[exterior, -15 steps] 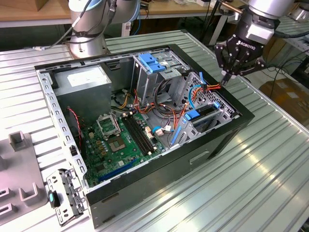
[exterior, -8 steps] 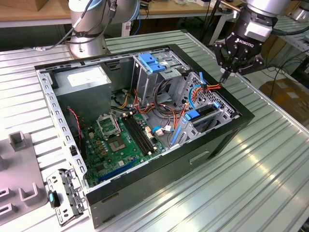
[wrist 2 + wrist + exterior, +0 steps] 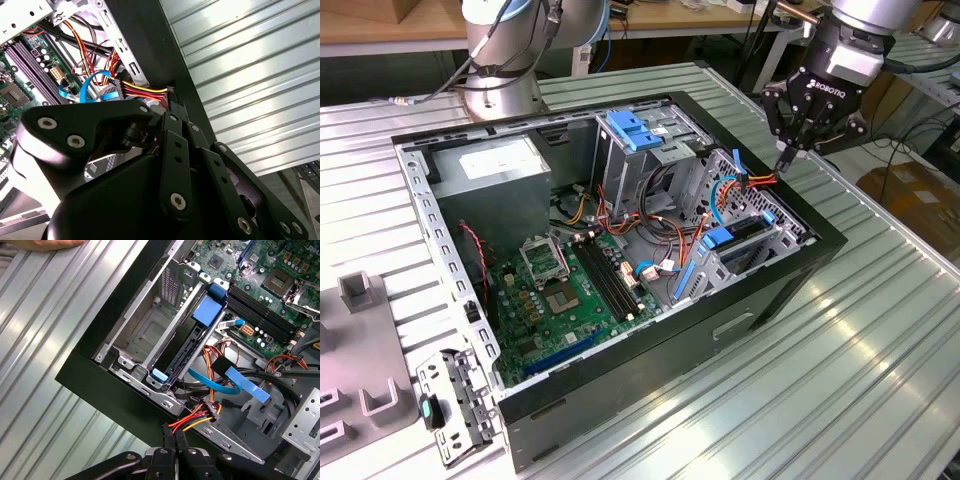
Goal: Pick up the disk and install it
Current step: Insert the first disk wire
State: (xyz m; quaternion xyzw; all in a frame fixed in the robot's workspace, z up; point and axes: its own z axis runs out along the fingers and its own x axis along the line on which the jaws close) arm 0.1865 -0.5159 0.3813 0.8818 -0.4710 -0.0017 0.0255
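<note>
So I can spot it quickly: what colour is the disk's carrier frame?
Bright blue around the dark disk, clearest in the first wrist view.

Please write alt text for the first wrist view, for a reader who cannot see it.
The gripper, fingers shut with nothing between them, hangs at the edge of an open computer case beside a power cable. The disk in its blue carrier sits in the drive cage, with the motherboard beyond.

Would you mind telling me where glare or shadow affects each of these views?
In the exterior view, light streaks the ribbed metal table; in the second wrist view, the same table is washed nearly white, while the gripper sits dark; in the first wrist view, the disk is evenly lit.
</note>
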